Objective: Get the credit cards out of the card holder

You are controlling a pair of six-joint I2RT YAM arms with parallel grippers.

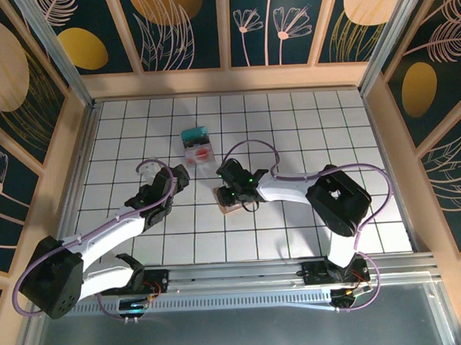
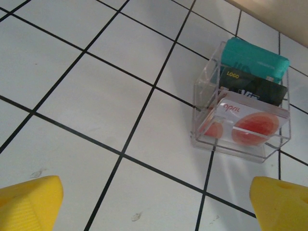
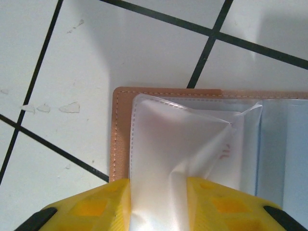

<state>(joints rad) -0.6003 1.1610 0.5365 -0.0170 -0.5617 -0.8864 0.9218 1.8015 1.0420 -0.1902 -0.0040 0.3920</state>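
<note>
The card holder (image 1: pixel 230 205) lies open on the white tiles mid-table, under my right gripper (image 1: pixel 235 192). In the right wrist view its tan border (image 3: pixel 119 130) frames a clear plastic sleeve (image 3: pixel 178 139) that is puckered and lifted. My right gripper (image 3: pixel 159 197) is part open on that sleeve, with a yellow finger (image 3: pixel 91 207) on each side. Faint red print (image 3: pixel 225 153) shows through the plastic; I cannot tell whether it is a card. My left gripper (image 1: pixel 179 178) hovers open over bare tile, its yellow fingertips (image 2: pixel 29 202) wide apart with nothing between them.
A small clear box (image 1: pixel 197 149) holding teal, black and white-red cards (image 2: pixel 245 96) stands just beyond both grippers. Wooden walls (image 1: pixel 227 80) ring the tiled floor. Open tiles stretch to the left, right and front.
</note>
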